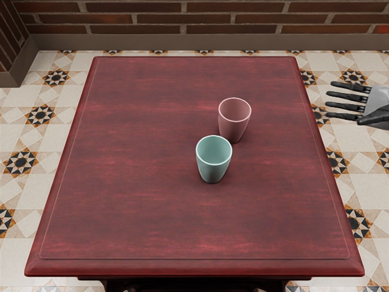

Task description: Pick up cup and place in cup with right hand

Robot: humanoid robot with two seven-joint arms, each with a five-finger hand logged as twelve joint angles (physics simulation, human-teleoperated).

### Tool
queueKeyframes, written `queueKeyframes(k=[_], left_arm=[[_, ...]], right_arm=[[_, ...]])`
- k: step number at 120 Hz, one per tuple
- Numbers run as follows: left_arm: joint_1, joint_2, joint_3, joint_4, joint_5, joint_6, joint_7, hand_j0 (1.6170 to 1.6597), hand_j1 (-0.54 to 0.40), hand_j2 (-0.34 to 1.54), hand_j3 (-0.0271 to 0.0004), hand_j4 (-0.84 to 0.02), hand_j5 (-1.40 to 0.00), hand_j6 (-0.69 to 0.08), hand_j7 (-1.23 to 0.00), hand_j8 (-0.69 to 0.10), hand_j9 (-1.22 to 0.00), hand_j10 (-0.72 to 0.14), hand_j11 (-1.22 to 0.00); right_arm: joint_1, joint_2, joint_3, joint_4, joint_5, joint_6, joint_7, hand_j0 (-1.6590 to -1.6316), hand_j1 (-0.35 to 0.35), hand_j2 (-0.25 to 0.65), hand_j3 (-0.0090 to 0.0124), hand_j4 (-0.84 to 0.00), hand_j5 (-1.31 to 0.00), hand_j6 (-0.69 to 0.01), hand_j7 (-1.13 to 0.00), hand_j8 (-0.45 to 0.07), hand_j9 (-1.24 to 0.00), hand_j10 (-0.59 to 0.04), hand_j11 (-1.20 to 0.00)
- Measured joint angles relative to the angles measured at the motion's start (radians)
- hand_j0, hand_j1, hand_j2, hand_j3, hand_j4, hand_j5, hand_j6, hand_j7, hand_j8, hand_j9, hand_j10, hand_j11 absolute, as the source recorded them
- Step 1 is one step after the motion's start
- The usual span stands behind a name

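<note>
My right hand (347,103) is at the picture's right edge, beyond the table's right side, with its fingers stretched out to the left, open and holding nothing. Two cups stand upright on the table, well to the left of the hand. The pink cup (233,129) is the farther one and nearer to the hand. The mint green cup (213,172) stands in front of it and slightly left. Both cups have their mouths up, and the inside of each looks empty.
The dark red wooden table (134,201) fills most of the view. Behind it are a patterned tile floor (137,61) and a brick wall (152,18). The left arm is out of view.
</note>
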Motion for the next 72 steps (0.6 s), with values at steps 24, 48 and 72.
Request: queueKeyframes(k=[24, 48, 72], left_arm=[[0.0, 0.0, 0.0, 0.0, 0.0, 0.0, 0.0, 1.6581, 0.349, 0.0, -0.0002, 0.0, 0.0, 0.0, 0.0, 0.0, 0.0, 0.0, 0.0], [0.0, 0.0, 0.0, 0.0, 0.0, 0.0, 0.0, 1.6581, 0.349, 0.0, -0.0001, 0.0, 0.0, 0.0, 0.0, 0.0, 0.0, 0.0, 0.0], [0.0, 0.0, 0.0, 0.0, 0.0, 0.0, 0.0, 1.6581, 0.349, 0.0, -0.0001, 0.0, 0.0, 0.0, 0.0, 0.0, 0.0, 0.0, 0.0]], right_arm=[[0.038, 0.058, 0.001, -0.003, -0.013, 0.0, 0.0, -1.658, -0.349, 0.001, 0.0, 0.0, 0.0, 0.007, 0.0, 0.005, 0.0, 0.004, 0.0], [0.223, 0.172, -0.004, 0.009, -0.288, 0.0, -0.003, -1.658, -0.349, 0.001, 0.0, 0.0, 0.0, 0.005, 0.0, 0.004, 0.0, 0.003, 0.0], [0.326, 0.171, -0.005, 0.341, -0.559, -0.003, -0.023, -1.6581, -0.349, 0.0, 0.0, 0.0, 0.0, 0.002, 0.0, 0.001, 0.0, 0.001, 0.0]])
